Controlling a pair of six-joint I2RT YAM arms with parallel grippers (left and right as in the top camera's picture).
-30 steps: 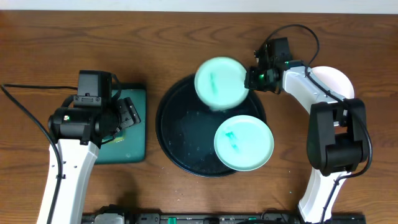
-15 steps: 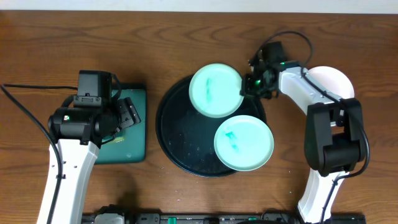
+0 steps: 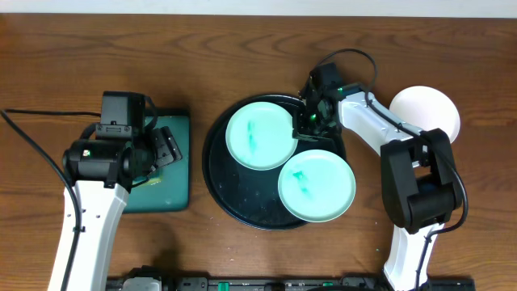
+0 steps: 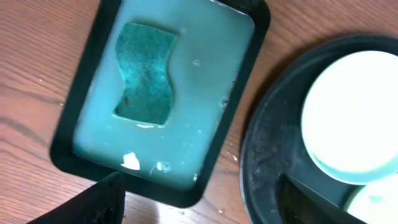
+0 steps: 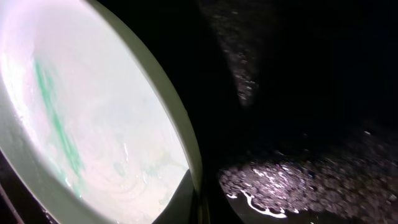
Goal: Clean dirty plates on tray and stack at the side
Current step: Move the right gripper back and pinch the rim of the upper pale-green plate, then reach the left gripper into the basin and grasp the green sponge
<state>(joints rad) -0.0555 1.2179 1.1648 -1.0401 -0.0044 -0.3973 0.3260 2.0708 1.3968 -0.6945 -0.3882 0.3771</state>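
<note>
The round black tray [image 3: 242,206] lies mid-table. My right gripper [image 3: 310,121] is shut on the right rim of a mint plate [image 3: 258,133] with a teal smear, holding it over the tray's back left part. In the right wrist view the plate [image 5: 93,112] fills the left and a finger [image 5: 180,199] lies over its rim. A second smeared mint plate [image 3: 317,184] rests on the tray's front right. A white plate [image 3: 426,113] sits on the table to the right. My left gripper [image 3: 161,149] hangs open over the green tray, fingers [image 4: 93,202] wide apart around nothing.
A rectangular black-rimmed tray [image 4: 68,134] of green liquid holds a teal sponge [image 4: 144,73] left of the round tray [image 4: 267,155]. The round tray's floor [image 5: 298,174] is wet. Bare wood lies between the two trays.
My right gripper has carried the mint plate left and forward, from over the tray's back rim to over its back left part. The left arm has stayed put.
</note>
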